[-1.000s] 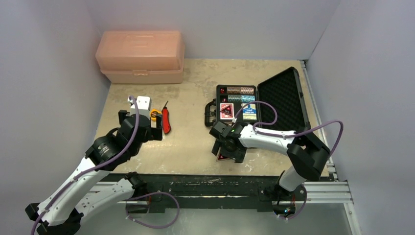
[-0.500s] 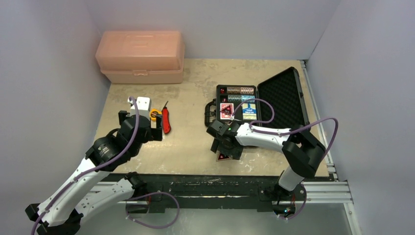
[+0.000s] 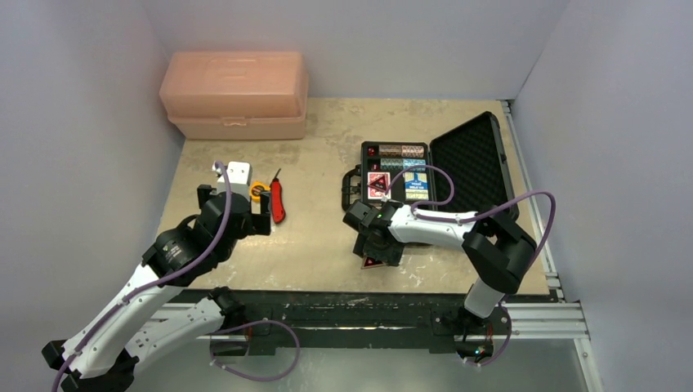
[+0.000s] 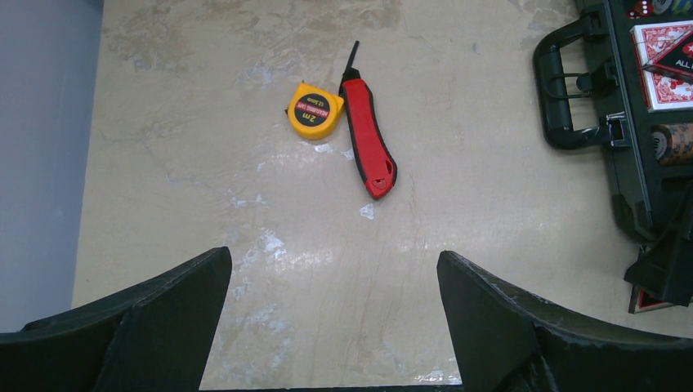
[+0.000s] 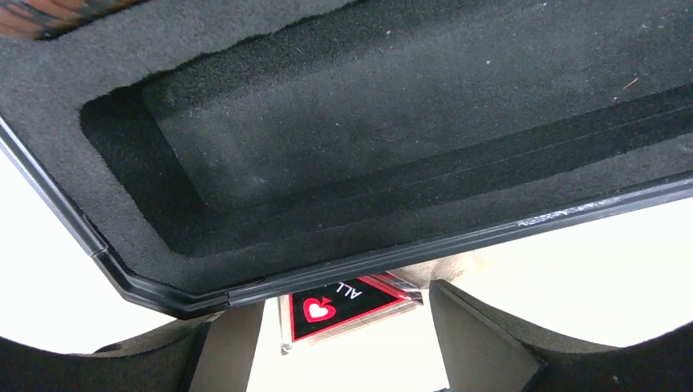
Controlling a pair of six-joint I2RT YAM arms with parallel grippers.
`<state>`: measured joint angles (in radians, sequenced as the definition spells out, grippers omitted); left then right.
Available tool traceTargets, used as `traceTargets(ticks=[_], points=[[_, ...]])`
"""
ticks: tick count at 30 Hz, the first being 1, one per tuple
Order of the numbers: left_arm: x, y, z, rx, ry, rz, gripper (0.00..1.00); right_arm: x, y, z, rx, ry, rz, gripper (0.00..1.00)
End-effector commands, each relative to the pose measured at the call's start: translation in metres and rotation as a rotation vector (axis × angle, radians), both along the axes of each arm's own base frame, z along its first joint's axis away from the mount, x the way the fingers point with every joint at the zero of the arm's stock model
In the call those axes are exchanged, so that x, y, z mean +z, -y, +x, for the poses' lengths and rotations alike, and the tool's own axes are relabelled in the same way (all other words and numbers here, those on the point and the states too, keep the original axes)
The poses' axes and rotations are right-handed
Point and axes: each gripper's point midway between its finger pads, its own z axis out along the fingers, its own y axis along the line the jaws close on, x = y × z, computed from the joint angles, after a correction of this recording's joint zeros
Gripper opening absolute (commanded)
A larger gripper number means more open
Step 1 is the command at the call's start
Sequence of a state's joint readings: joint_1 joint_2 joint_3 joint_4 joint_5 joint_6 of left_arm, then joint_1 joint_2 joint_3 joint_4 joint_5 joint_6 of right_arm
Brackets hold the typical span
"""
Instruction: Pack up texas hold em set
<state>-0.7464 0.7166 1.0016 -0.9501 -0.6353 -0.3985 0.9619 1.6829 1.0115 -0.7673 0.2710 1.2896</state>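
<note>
Both pincers released: right gripper (image 5: 350, 347) straddles the triangular token (image 3: 373, 262) beside the case (image 3: 470, 163), left gripper (image 4: 333, 260) well left.

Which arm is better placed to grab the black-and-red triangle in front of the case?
Right. The right tool hangs open just above the triangular token by the near edge of the case; the left tool is far off, near the red knife.

Soft, even light filled the top view. In the right wrist view the table (image 5: 572, 269) blew out white at four and eight o'clock; the case (image 5: 368, 122) read dark.
</note>
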Motion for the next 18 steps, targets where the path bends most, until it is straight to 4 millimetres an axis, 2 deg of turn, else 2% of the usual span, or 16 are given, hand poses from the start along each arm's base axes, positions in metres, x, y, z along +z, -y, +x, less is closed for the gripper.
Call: traceTargets(ticks=[1, 18], points=[[0.0053, -0.0009, 0.0033, 0.002, 0.028, -0.001, 0.97, 0.0046, -0.0039, 0.0072, 0.005, 0.035, 0.002, 0.77], [0.0063, -0.0024, 0.0031, 0.007, 0.034, -0.001, 0.97, -0.0001, -0.0103, 0.0021, 0.037, 0.017, -0.004, 0.76]])
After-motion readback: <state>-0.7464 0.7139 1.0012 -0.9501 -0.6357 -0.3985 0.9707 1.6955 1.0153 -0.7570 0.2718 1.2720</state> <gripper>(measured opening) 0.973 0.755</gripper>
